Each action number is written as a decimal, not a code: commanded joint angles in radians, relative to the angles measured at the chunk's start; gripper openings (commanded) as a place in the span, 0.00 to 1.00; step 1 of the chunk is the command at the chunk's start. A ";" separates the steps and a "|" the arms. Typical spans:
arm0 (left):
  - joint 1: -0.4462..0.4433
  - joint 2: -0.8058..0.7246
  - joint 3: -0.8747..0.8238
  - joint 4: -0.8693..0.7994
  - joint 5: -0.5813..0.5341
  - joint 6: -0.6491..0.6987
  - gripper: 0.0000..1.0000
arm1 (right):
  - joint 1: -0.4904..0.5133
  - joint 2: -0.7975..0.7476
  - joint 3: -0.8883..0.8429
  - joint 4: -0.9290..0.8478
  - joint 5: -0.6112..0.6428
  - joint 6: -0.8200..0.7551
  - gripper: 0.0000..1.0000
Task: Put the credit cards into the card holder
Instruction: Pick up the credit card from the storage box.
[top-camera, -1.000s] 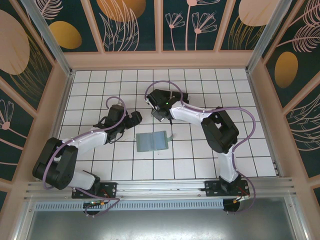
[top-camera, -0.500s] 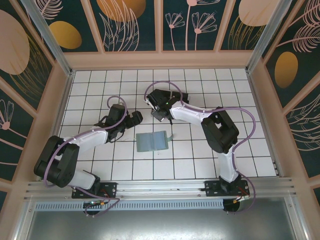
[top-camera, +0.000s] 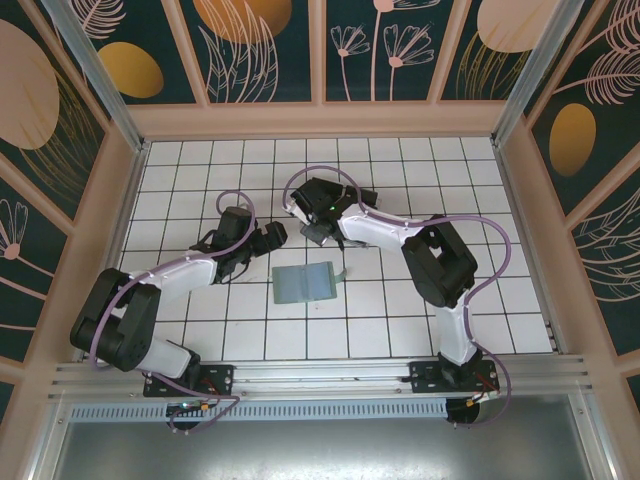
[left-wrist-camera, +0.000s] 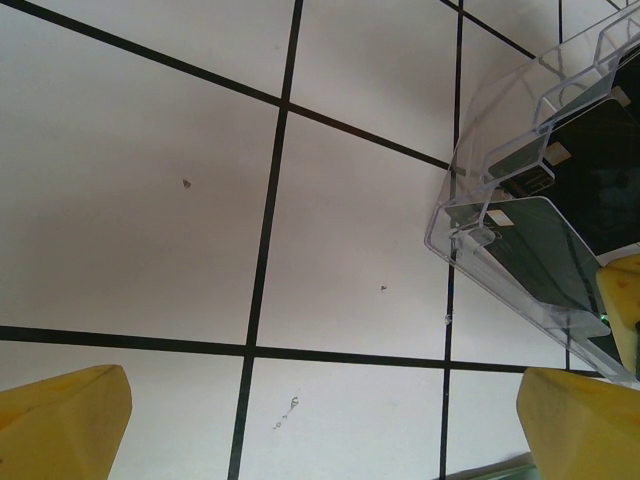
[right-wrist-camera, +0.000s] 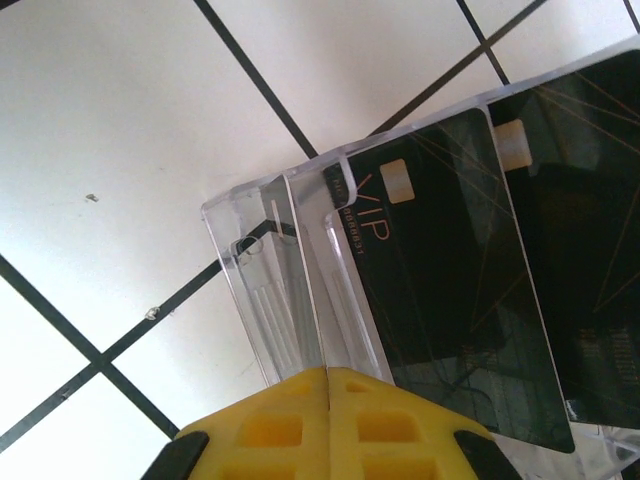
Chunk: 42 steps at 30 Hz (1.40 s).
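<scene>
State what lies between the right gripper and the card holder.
Nothing, per the top view, separates the right gripper from the card holder.

The clear rack (left-wrist-camera: 470, 180) and one credit card (right-wrist-camera: 590, 250) run off the wrist views' right edges.

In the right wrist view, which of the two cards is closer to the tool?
The left card, the one showing VIP lettering. The other card stands behind it at the right edge, partly overlapped.
</scene>
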 joint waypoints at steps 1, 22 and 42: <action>0.007 0.011 0.026 0.001 0.018 0.025 0.98 | 0.007 -0.063 0.010 0.020 -0.032 -0.049 0.00; 0.007 -0.051 0.040 -0.040 -0.061 0.022 0.99 | 0.008 -0.181 0.042 -0.029 -0.098 0.024 0.00; -0.074 -0.353 -0.209 -0.131 -0.020 -0.024 0.98 | 0.008 -0.729 -0.645 0.509 -0.453 0.815 0.00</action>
